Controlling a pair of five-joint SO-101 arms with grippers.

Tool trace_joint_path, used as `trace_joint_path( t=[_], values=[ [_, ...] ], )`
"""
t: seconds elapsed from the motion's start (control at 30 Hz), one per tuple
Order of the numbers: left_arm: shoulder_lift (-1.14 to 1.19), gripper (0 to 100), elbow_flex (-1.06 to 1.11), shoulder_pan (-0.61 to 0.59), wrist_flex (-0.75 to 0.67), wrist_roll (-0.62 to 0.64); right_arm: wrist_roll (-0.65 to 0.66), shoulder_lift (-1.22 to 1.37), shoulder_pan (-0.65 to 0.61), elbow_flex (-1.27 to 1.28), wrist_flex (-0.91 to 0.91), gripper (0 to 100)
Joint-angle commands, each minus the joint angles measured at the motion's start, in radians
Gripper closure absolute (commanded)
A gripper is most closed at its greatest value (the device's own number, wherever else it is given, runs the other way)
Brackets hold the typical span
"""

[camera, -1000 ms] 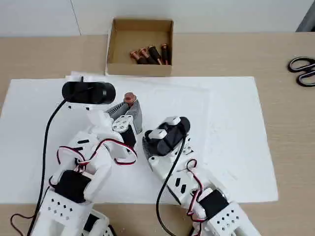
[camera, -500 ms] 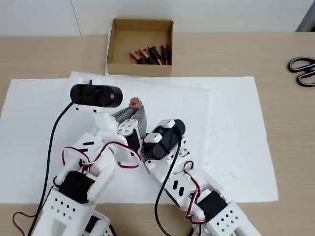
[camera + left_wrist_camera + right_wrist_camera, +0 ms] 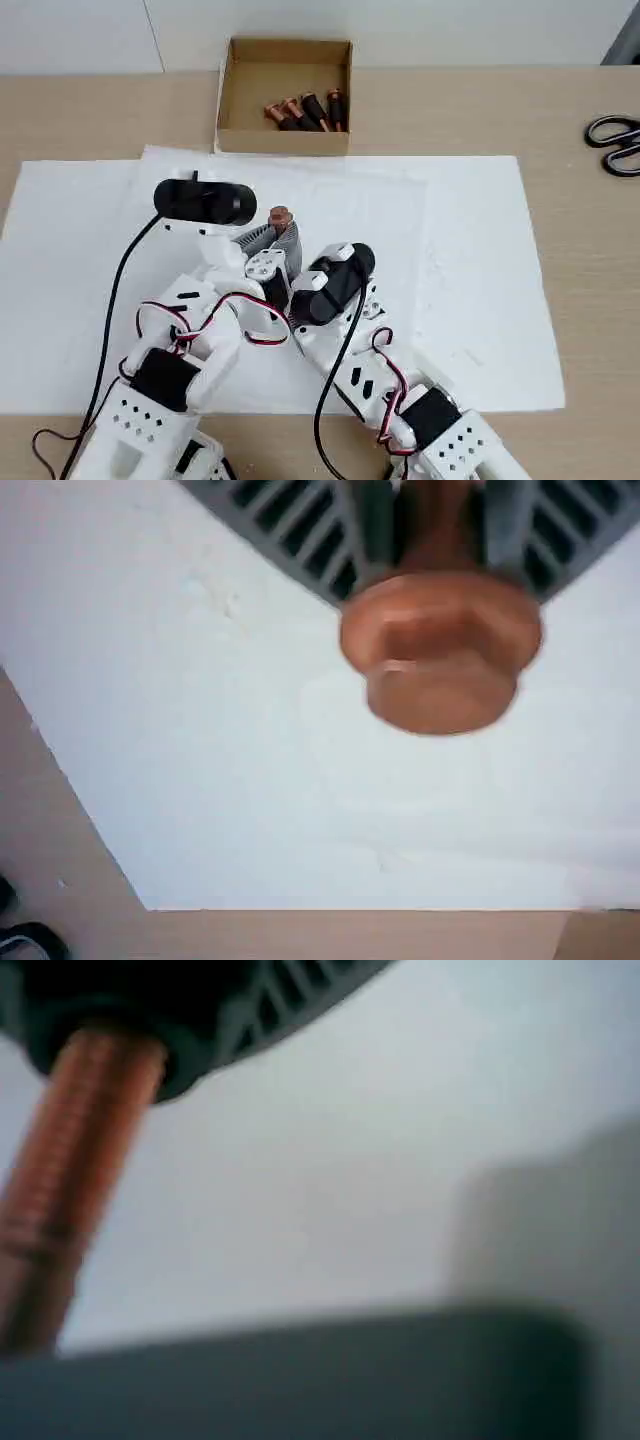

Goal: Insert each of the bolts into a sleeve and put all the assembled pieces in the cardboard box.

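While the copper hex-headed bolt is clamped by its shank in the grey ribbed left gripper above the white paper sheet, bare sheet is left between it and the brown cardboard box, where copper-and-black assembled pieces are laid. The right arm is set just beside; its grip cannot be told.

Metal bolt, copper-toned, dull sheen, finely threaded shaft. Grey ribbed plastic on left gripper. Matt brown cardboard box. White matt paper sheet. Smooth wood-grain table.
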Motion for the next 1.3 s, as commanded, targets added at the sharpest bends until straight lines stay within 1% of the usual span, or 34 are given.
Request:
trace_joint_path(
  t=[0.0, 0.1, 0.27, 0.53, 0.8, 1.27],
  values=[
    [-0.023, 99, 0.001, 0.002, -0.029, 0.006, 0.009, -0.030, -0.004, -0.012, -0.025, 99.5],
    [-0.023, 99, 0.002, -0.003, -0.025, 0.006, 0.009, -0.030, -0.001, -0.014, -0.025, 99.5],
    [-0.023, 99, -0.002, -0.003, 0.058, 0.002, 0.011, -0.030, -0.001, -0.014, -0.025, 99.5],
    [-0.023, 99, -0.005, -0.003, 0.123, 0.002, 0.011, -0.031, 0.001, -0.014, -0.025, 99.5],
    [-0.023, 99, 0.001, -0.005, 0.132, 0.002, 0.011, -0.031, 0.001, -0.014, -0.025, 99.5],
    [-0.021, 99, 0.001, 0.000, 0.255, 0.002, 0.011, -0.031, 0.001, -0.014, -0.025, 99.5]
  ],
)
